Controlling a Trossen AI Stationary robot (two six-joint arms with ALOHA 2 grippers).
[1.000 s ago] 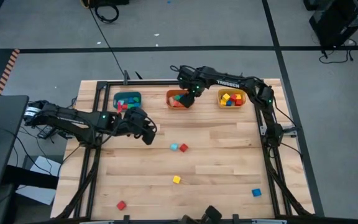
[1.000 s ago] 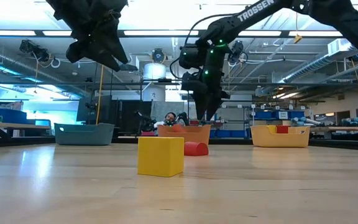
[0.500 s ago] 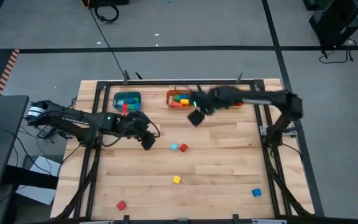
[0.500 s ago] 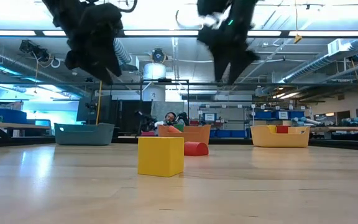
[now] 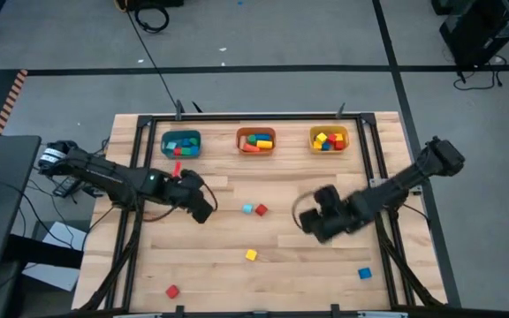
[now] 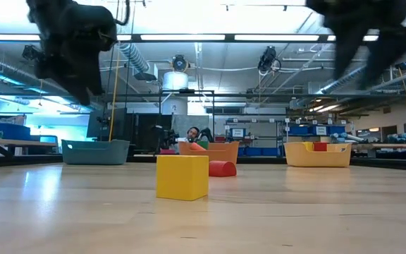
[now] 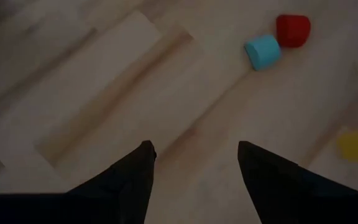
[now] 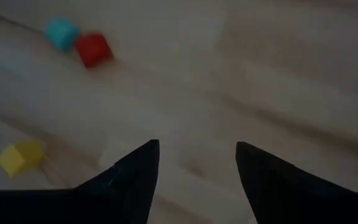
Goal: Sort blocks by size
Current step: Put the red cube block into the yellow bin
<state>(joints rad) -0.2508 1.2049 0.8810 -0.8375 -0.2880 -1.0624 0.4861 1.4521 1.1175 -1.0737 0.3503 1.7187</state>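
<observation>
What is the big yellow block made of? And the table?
The yellow block looks like painted wood: flat faces, crisp edges, even matte colour. It might be plastic; no grain shows. The table looks like light, smooth-finished wooden planks, with visible grain and seams.

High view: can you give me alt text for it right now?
Two dark arms hover over a wooden table, left gripper and right gripper both empty, flanking a touching light blue and red block pair. Three filled bins line the far edge; yellow, red and blue cubes lie nearer.

right claw (image 5: 310, 221) swung from bins to mid-table (empty)
</observation>
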